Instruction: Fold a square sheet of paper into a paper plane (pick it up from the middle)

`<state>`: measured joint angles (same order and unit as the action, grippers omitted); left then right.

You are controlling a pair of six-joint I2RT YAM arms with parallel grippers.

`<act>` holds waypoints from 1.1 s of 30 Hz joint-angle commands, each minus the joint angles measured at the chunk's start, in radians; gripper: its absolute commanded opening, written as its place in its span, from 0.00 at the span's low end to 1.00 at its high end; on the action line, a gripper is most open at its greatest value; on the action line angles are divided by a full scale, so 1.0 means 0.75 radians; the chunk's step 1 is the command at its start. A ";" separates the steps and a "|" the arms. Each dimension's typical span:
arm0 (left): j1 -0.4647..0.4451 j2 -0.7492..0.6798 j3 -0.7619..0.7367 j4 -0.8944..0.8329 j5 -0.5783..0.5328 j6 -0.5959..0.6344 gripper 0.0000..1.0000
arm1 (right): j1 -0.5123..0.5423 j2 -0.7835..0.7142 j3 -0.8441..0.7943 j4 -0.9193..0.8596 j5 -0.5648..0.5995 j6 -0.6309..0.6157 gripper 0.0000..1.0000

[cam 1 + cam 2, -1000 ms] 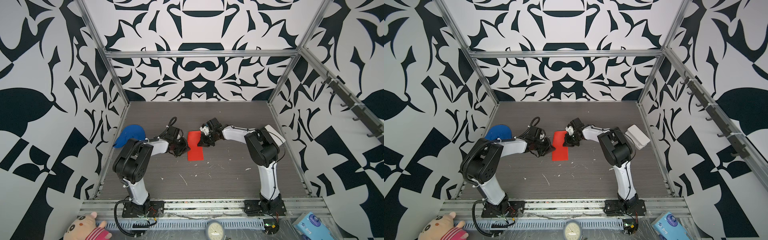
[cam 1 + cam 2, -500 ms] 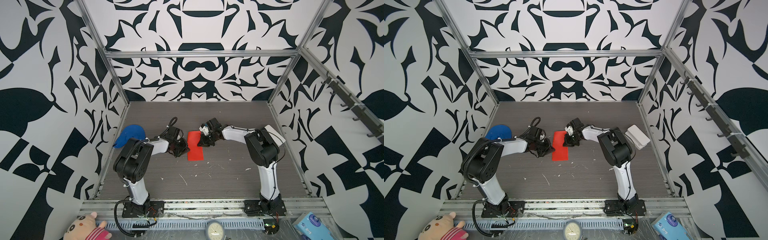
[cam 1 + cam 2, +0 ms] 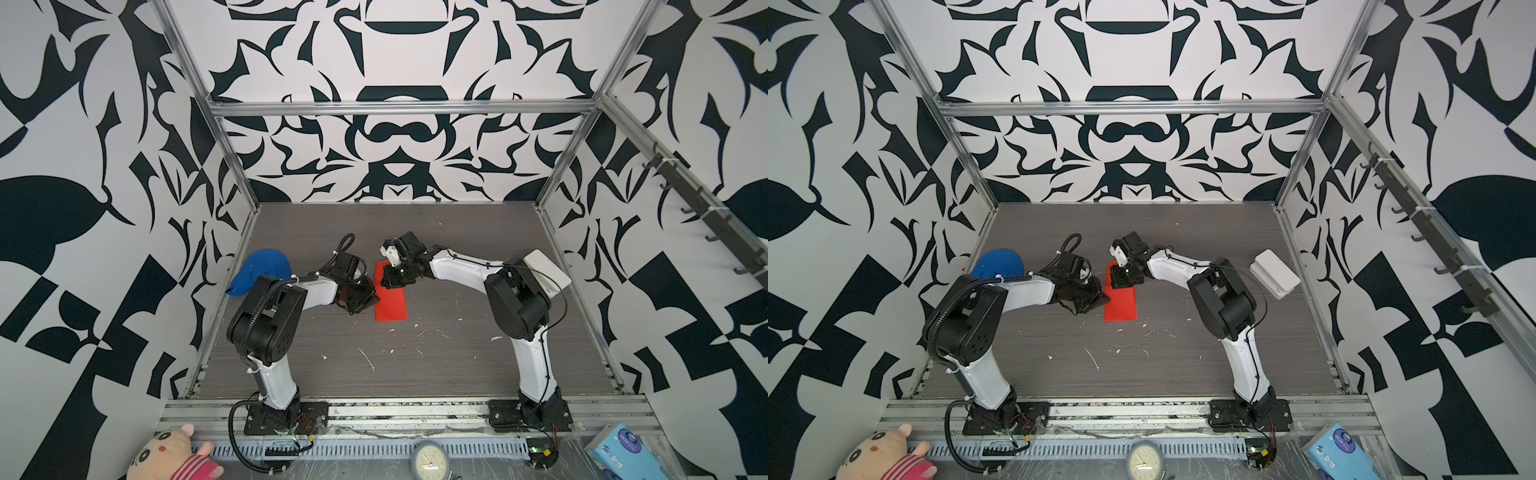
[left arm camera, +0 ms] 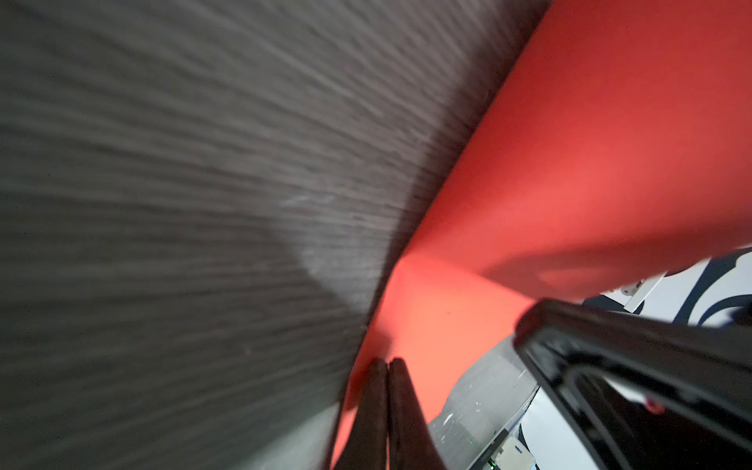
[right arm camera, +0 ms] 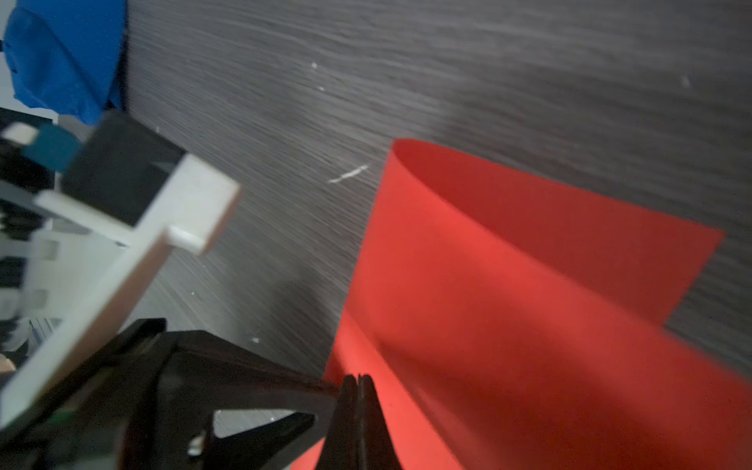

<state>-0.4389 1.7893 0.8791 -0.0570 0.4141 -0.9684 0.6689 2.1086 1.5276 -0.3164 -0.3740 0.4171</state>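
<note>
Left tool [image 3: 371, 297] and right tool [image 3: 389, 282] pinch red paper's [image 3: 391, 308] edges, open tabletop [image 3: 415, 374] around.

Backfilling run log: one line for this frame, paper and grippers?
paper: folded over, bend rounded | left gripper: shut, tips at paper edge | right gripper: shut, tips at paper's far end

The left claw [image 4: 386, 361], black fingers pressed together, meets the bright red square sheet of paper [image 4: 569, 162] near its edge. From it, dark grey wood-grain worktop [image 4: 183, 183] lies at ten o'clock, a glossy black frame [image 4: 651, 366] at three o'clock.
</note>
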 commanded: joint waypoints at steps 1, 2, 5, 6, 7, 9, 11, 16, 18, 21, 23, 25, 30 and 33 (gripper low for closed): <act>-0.004 0.078 -0.029 -0.149 -0.079 0.004 0.06 | -0.003 -0.002 0.076 -0.024 0.050 -0.027 0.00; -0.005 0.082 -0.027 -0.149 -0.079 0.004 0.06 | -0.004 0.011 0.089 -0.029 0.048 -0.030 0.00; -0.005 0.085 -0.027 -0.149 -0.078 0.005 0.06 | 0.000 0.058 0.142 -0.067 0.062 -0.050 0.00; -0.006 0.084 -0.027 -0.149 -0.079 0.005 0.06 | 0.000 0.070 0.158 -0.073 0.067 -0.056 0.00; -0.004 0.086 -0.027 -0.150 -0.080 0.007 0.06 | 0.000 0.083 0.174 -0.080 0.072 -0.061 0.00; -0.006 0.089 -0.028 -0.151 -0.078 0.007 0.06 | 0.000 0.113 0.222 -0.109 0.072 -0.078 0.00; -0.004 0.094 -0.026 -0.151 -0.074 0.007 0.06 | 0.002 0.137 0.266 -0.129 0.063 -0.091 0.00; -0.006 0.105 -0.021 -0.153 -0.068 0.006 0.06 | 0.007 0.191 0.331 -0.162 0.045 -0.118 0.00; -0.007 0.108 -0.018 -0.153 -0.065 0.007 0.06 | 0.006 0.206 0.343 -0.159 0.041 -0.123 0.00; -0.009 0.113 -0.019 -0.153 -0.063 0.007 0.06 | 0.006 0.227 0.365 -0.154 0.036 -0.127 0.00; -0.009 0.116 -0.020 -0.153 -0.063 0.007 0.06 | 0.006 0.231 0.373 -0.147 0.039 -0.127 0.00; -0.010 0.118 -0.023 -0.155 -0.061 0.007 0.06 | 0.004 0.234 0.378 -0.141 0.050 -0.130 0.00; -0.012 0.117 -0.023 -0.157 -0.062 0.009 0.06 | -0.005 0.214 0.373 -0.138 0.064 -0.113 0.00; -0.013 0.117 -0.027 -0.159 -0.068 0.008 0.06 | -0.030 0.138 0.305 -0.089 0.045 -0.062 0.00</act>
<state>-0.4381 1.8076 0.8948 -0.0624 0.4351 -0.9680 0.6605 2.2974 1.7741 -0.4133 -0.3363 0.3443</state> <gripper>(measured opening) 0.064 0.047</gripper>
